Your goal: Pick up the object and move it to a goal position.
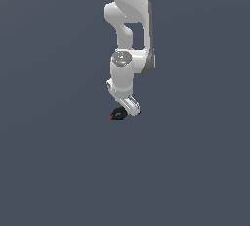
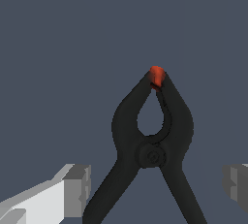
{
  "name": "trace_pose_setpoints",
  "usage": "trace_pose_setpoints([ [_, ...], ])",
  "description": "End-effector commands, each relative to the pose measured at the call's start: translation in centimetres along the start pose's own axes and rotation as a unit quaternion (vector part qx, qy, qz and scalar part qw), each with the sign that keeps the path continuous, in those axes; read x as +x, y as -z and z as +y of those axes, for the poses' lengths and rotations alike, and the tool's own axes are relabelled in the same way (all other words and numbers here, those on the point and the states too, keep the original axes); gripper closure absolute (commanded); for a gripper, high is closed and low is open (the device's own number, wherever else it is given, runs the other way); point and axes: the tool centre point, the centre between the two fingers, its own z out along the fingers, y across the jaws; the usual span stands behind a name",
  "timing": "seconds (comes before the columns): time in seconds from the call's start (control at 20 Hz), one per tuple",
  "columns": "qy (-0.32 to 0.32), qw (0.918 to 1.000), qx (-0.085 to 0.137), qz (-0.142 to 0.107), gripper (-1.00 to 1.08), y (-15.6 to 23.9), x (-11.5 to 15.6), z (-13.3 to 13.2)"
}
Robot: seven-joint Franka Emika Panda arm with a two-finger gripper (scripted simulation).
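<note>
While tool (image 2: 155, 186) gapes, object (image 2: 151, 140) sits btwn its 2 fingers (image 2: 77, 189).

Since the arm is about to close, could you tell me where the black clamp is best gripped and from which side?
Probably across the two handles just below the pivot of the black clamp, coming straight down from above, since it seems to lie flat. There its black arms sit closest together, so they fit between the gripper fingers, which already stand apart either side. The red tip is too small.
</note>
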Motion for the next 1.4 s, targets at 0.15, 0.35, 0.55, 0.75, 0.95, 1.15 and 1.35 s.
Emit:
trace_pose_setpoints([
  [0.15, -0.033, 0.9995, 0.001, 0.002, -0.92, -0.5, -0.4, 0.5],
  [0.35, -0.042, 0.9991, 0.001, 0.002, -0.92, -0.6, -0.5, 0.6],
  [0.55, -0.040, 0.9992, 0.001, 0.002, -0.92, -0.7, -0.5, 0.6],
  [0.75, -0.040, 0.9992, 0.001, 0.002, -0.92, -1.7, -0.5, 0.6],
  [0.95, -0.041, 0.9991, 0.001, 0.002, -0.92, -3.5, -0.5, 0.7],
  [1.15, -0.042, 0.9991, 0.001, 0.002, -0.92, -5.0, -0.5, 0.7],
  [1.35, -0.042, 0.9991, 0.001, 0.002, -0.92, -5.6, -0.5, 0.6],
])
